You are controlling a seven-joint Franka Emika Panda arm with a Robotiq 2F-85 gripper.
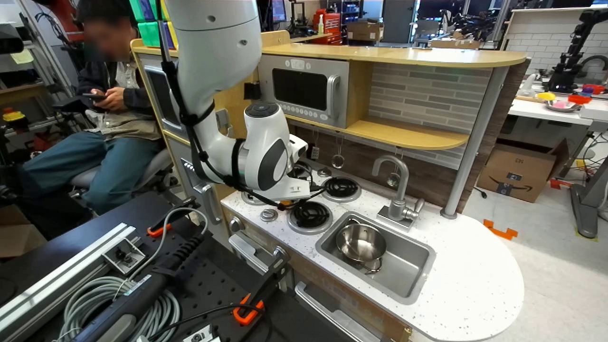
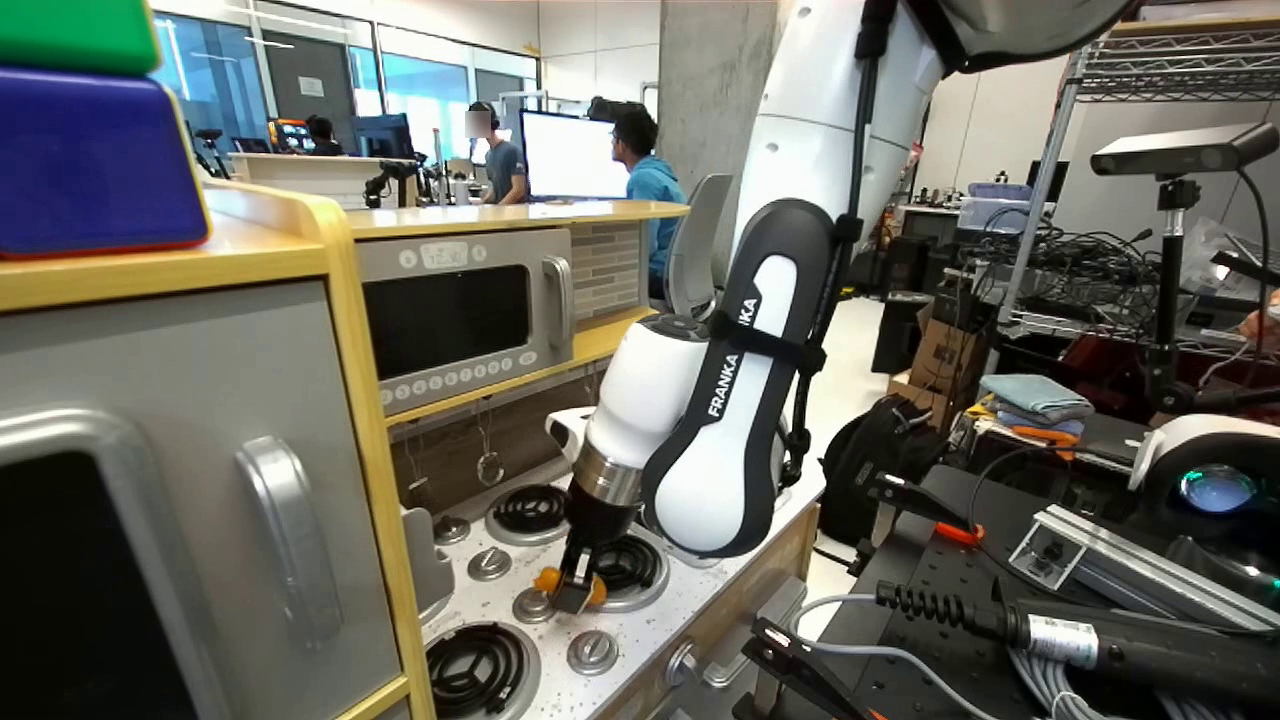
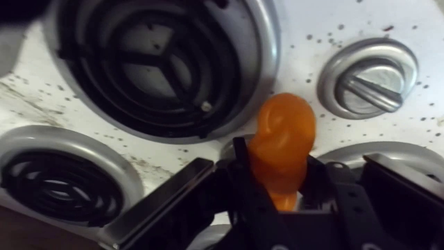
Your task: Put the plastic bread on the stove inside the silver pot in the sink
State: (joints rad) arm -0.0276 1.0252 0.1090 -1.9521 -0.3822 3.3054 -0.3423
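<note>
The plastic bread [image 3: 286, 128] is a glossy orange-brown, lumpy piece. In the wrist view my gripper [image 3: 276, 156] is shut on it, one finger on each side. In an exterior view the gripper [image 2: 574, 592] points down over the stove knobs, and the bread [image 2: 547, 580] sticks out on both sides of the fingers. It seems to be a little above the stove top [image 2: 500, 590]. In an exterior view only a bit of bread [image 1: 284, 205] shows under the arm. The silver pot [image 1: 361, 241] stands open in the sink [image 1: 418, 285]; it is out of view in the wrist view.
A faucet [image 1: 399, 185] rises behind the sink. A microwave [image 1: 304, 90] and a yellow shelf [image 1: 408, 135] overhang the counter's back. Utensils [image 1: 337, 160] hang below them. Burners [image 1: 311, 216] and knobs [image 1: 269, 215] lie around the gripper.
</note>
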